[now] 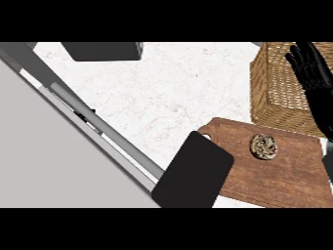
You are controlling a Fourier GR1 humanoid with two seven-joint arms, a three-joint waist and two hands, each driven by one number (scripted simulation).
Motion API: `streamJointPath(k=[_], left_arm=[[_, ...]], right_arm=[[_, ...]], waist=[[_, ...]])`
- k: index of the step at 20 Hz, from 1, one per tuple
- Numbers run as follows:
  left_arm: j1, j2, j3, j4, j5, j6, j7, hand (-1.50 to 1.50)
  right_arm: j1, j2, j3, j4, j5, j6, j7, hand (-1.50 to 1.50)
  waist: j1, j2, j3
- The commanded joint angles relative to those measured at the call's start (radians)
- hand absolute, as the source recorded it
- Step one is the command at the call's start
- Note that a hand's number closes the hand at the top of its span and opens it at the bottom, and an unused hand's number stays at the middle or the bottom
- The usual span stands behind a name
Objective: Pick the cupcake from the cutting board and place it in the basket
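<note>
Cupcake untouched on the board, right hand hovering open over the basket.

One cupcake (263, 146) sits upright on the single cutting board (284, 171) at about 4 o'clock in the view, nothing gripping it; the one wicker basket (277, 93) stands just beyond at 2 o'clock, touching or nearly touching the board's far edge. The right hand (309, 61) hangs above the basket with fingers straight, holding nothing. A flat black slab (194, 173) at 6 o'clock may be the left hand, but I cannot tell its state. Risks, as I judge them: the cupcake is small and round, so closing fingers could tip or roll it, and the forearm could catch the basket's wall on the way across. A dark block (102, 50) lies on the surface (161, 93) at 11 o'clock.
</note>
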Motion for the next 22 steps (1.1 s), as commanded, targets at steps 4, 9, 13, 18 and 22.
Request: streamJointPath(k=[4, 9, 13, 18, 22], left_arm=[[0.073, 0.086, -0.022, 0.053, -0.027, -0.021, 0.13, 0.0], [0.143, 0.12, -0.061, 0.138, -0.049, -0.05, 0.182, 0.0], [0.149, 0.096, -0.058, 0.121, -0.061, 0.003, 0.222, 0.0], [0.188, 0.117, -0.037, 0.102, -0.039, -0.02, 0.224, 0.0], [0.182, 0.138, -0.025, 0.092, -0.039, -0.029, 0.233, 0.0]], right_arm=[[-0.049, 0.1, 0.075, 0.062, -0.219, 0.257, -0.055, 1.5], [-0.008, 0.102, 0.28, 0.0, -0.265, 0.565, -0.111, 1.5], [0.092, 0.123, 0.388, -0.058, 0.044, 0.436, -0.202, -1.5], [0.0, -0.068, 0.262, -0.127, 0.238, 0.333, -0.1, -1.5], [-0.077, -0.228, 0.172, -0.182, 0.349, 0.329, -0.017, -1.5]], waist=[[0.048, 0.049, -0.023], [0.042, 0.041, -0.024], [-0.002, 0.027, -0.027], [-0.015, 0.02, -0.03], [-0.026, 0.02, -0.031]])
